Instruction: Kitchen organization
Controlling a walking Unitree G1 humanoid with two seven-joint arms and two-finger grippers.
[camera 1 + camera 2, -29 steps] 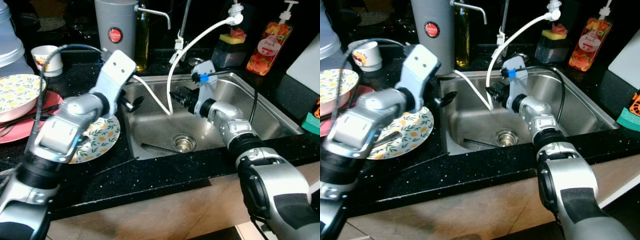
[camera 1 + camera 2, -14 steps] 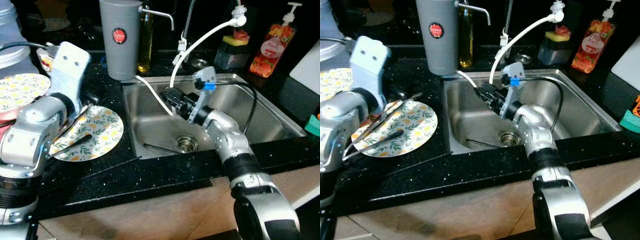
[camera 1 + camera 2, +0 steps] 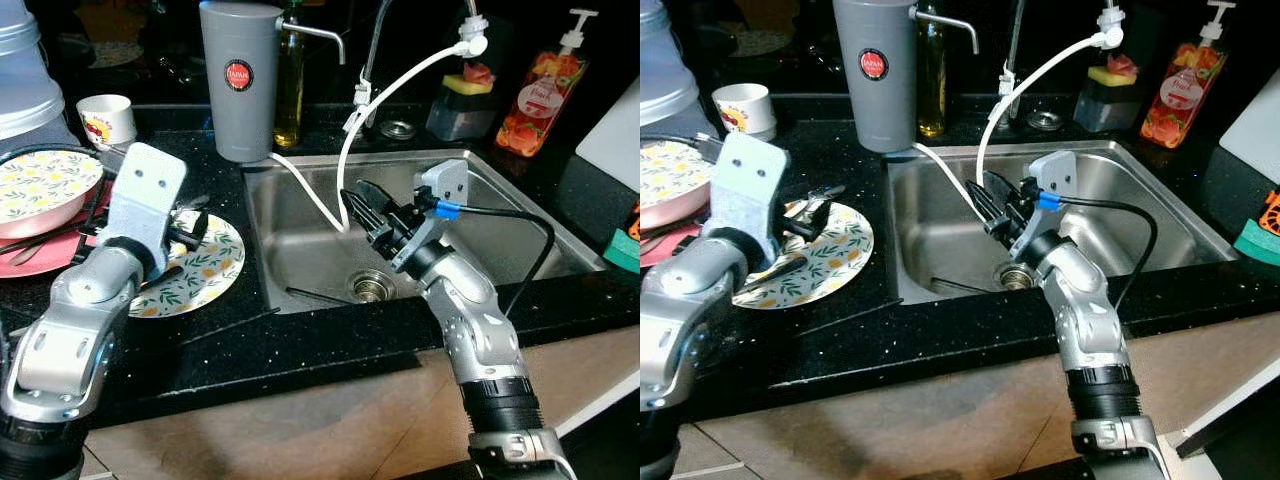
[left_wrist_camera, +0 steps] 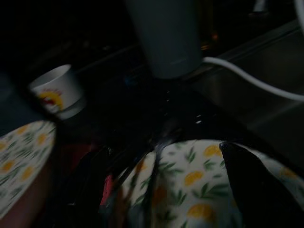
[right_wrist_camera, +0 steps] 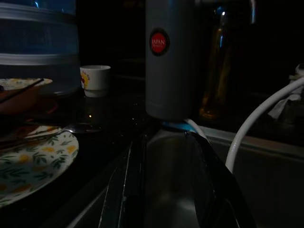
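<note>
My left gripper (image 3: pixel 188 228) hovers open just above a lemon-pattern plate (image 3: pixel 205 270) on the black counter left of the sink. In the left wrist view its two fingers (image 4: pixel 251 180) stand wide apart over the plate, with a thin metal utensil (image 4: pixel 156 156) lying between them. A dark chopstick (image 3: pixel 160 278) rests on the plate. My right gripper (image 3: pixel 358 198) is above the steel sink (image 3: pixel 500 215), open and empty, pointing toward the sink's left wall beside the white hose (image 3: pixel 400 85). One more chopstick (image 3: pixel 315 295) lies on the sink floor near the drain (image 3: pixel 368 286).
A lemon-pattern bowl (image 3: pixel 40 185) sits on a pink plate (image 3: pixel 40 250) at far left, with a white cup (image 3: pixel 105 118) behind. A grey canister (image 3: pixel 238 80), sponge holder (image 3: pixel 460 95) and soap bottle (image 3: pixel 545 85) line the back. A loose chopstick (image 3: pixel 235 322) lies on the counter's front.
My left arm swung from the sink's left edge back over the lemon-pattern plate. The right gripper stayed above the sink, open, shifting slightly toward its middle. The camera view also moved.
</note>
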